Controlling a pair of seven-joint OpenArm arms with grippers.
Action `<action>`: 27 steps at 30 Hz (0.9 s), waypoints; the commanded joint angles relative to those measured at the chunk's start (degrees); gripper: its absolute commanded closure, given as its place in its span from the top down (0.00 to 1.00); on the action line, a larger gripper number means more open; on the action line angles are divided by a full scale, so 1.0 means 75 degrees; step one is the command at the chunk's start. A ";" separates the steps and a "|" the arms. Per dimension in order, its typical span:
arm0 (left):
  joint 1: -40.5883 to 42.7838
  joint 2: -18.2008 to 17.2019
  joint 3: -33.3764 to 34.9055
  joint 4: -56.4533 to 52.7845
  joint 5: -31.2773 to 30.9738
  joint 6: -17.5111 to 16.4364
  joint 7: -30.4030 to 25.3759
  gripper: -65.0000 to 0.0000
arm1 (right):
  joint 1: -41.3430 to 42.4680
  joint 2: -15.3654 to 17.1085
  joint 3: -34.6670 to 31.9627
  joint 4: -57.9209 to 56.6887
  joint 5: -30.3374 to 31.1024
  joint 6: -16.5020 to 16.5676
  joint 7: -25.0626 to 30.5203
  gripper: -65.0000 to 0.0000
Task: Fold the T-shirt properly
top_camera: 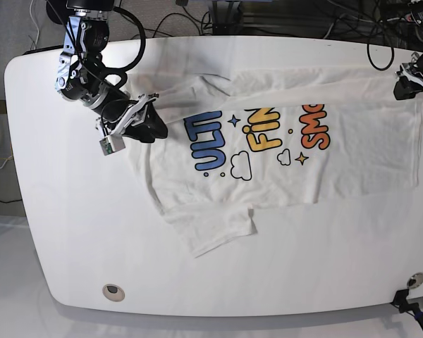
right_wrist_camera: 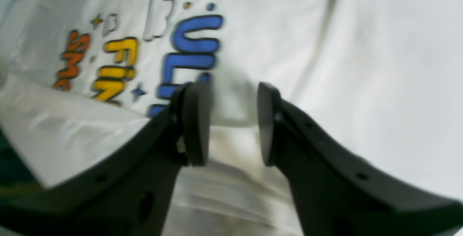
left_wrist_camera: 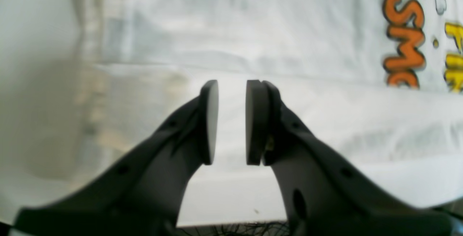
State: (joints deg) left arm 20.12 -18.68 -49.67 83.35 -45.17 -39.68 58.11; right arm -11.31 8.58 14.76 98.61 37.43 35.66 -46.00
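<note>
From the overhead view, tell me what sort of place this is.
Probably a robotics lab bench: a smooth white rounded tabletop, black cables bundled behind it, and a printed white T-shirt spread between two arms.

The T-shirt (top_camera: 268, 151) is lying print-up on the white bench (top_camera: 70, 232); my right gripper (top_camera: 152, 121) is hovering at its shoulder edge; my left gripper (top_camera: 407, 86) is hovering over its hem corner.

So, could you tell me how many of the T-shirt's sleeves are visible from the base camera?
1 clearly: a sleeve spread on the table's near side, below the print. The other may be hidden in the folded far edge of the T-shirt.
</note>
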 commanded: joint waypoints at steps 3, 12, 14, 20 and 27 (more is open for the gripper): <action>0.0682 0.0125 0.0166 0.0242 -0.0040 -0.0042 -0.0962 0.06 | -0.0087 -0.0039 -0.0415 0.0153 0.0071 0.0066 -0.0089 0.25; 0.0625 0.0222 0.0239 0.0098 0.0301 -0.0042 -0.1464 0.20 | -0.0032 -0.0048 -0.0467 0.0118 0.0026 0.0579 -0.0183 0.25; 0.0552 0.0217 0.0207 0.0080 0.0295 -0.0042 -0.1525 0.28 | -0.0050 -0.0037 -0.0462 0.0113 0.0049 0.0579 -0.0183 0.25; 0.0446 0.0189 0.0170 0.0035 0.0283 -0.0042 -0.1652 0.34 | -0.0044 -0.0041 -0.0441 0.0119 0.0059 0.0579 -0.0207 0.25; 0.0180 0.0165 0.0030 -0.0233 0.0397 -0.0042 -0.1673 0.31 | -0.0103 -0.0073 -0.0420 0.0148 0.0077 0.0579 -0.0240 0.25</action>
State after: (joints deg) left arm 22.06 -16.40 -48.73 82.24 -41.78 -39.70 46.87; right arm -12.53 7.92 11.42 98.52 36.42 39.24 -48.71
